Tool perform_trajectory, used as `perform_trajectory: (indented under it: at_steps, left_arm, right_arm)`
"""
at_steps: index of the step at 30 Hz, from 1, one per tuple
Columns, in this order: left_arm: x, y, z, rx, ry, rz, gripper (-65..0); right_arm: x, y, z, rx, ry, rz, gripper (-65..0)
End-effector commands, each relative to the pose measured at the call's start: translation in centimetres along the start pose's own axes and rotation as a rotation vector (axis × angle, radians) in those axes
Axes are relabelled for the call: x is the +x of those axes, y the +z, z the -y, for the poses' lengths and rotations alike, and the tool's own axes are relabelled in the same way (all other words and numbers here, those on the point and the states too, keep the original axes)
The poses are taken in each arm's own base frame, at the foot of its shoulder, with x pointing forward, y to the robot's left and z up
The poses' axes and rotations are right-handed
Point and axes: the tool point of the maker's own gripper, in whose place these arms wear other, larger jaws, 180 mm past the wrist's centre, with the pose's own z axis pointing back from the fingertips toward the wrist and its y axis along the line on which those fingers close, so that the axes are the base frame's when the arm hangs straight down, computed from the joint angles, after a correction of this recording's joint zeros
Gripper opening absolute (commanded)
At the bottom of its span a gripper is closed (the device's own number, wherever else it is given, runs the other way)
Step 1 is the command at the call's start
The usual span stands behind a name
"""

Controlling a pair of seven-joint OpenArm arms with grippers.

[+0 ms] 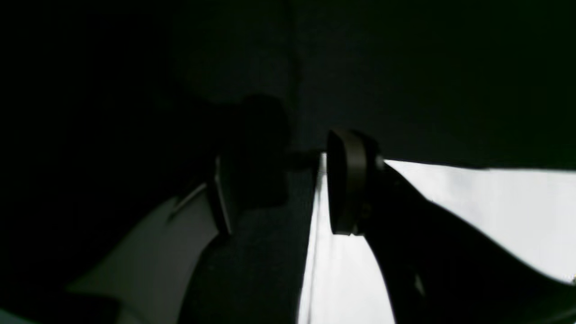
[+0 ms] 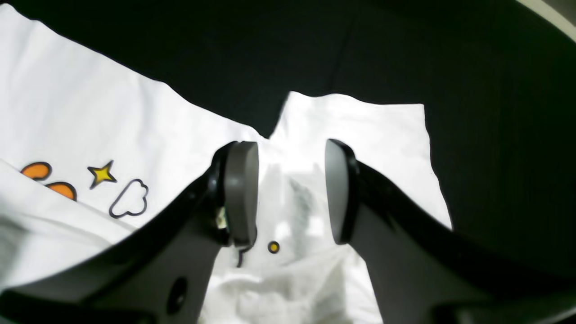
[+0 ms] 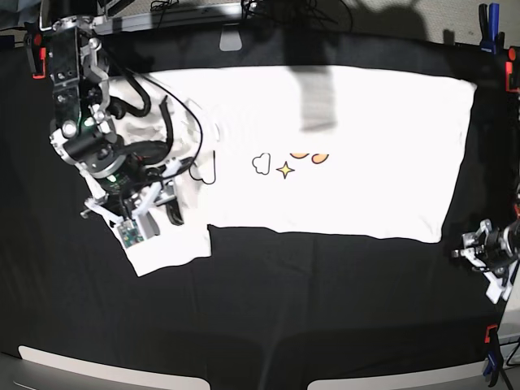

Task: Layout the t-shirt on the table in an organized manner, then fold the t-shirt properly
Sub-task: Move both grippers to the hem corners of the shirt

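The white t-shirt (image 3: pixel 366 146) lies partly folded over and crumpled at its left end across the black table (image 3: pixel 284 309), with its cloud, star and orange print showing near the middle. My right gripper (image 3: pixel 161 211) hovers over the sleeve at the shirt's left end. In the right wrist view it (image 2: pixel 290 193) stands open, with crumpled sleeve cloth (image 2: pixel 360 130) lying below the gap between its fingers. My left gripper (image 3: pixel 479 248) sits at the table's right side, just beyond the shirt's lower right corner. In the dim left wrist view it (image 1: pixel 283 189) is open, one finger (image 1: pixel 346 180) over the t-shirt's edge (image 1: pixel 495 211).
Red clamps (image 3: pixel 36 61) (image 3: pixel 512 69) and a blue clamp (image 3: pixel 487 16) grip the table's far corners, another clamp (image 3: pixel 490 341) the near right. A black cable (image 3: pixel 203 162) from the right arm loops onto the shirt. Pale table edge (image 3: pixel 49 357) shows at the front.
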Motion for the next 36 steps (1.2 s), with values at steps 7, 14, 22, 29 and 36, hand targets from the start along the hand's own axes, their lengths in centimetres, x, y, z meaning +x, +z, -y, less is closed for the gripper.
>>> perform_trajectory:
  at_steps: [7, 14, 22, 29, 36]
  left_arm:
    - [0.1, -0.8, 3.0, -0.144, 0.096, 0.040, -37.9]
    - [-3.3, -0.9, 0.8, -0.076, 0.100, 0.033, -37.9]
    - [-3.2, -0.9, 3.6, -0.225, 0.144, 0.070, -37.9]
    - [-3.6, -1.3, 4.7, -0.254, 0.139, 0.053, -37.9]
    - [-3.6, -1.4, 4.4, -0.234, 0.115, 0.052, -54.0]
  right_arm:
    - [1.2, 0.2, 0.4, -0.005, 0.010, 0.038, -41.2]
    - [0.6, 0.2, 0.4, -0.005, 0.010, 0.005, -41.2]
    - [0.9, 0.0, -0.2, 0.000, -0.010, 0.016, -41.2]
    - [0.9, 0.0, -0.2, 0.000, -0.010, 0.019, -41.2]
    - [3.4, -0.5, 2.4, -0.108, 0.000, 0.110, -41.2]
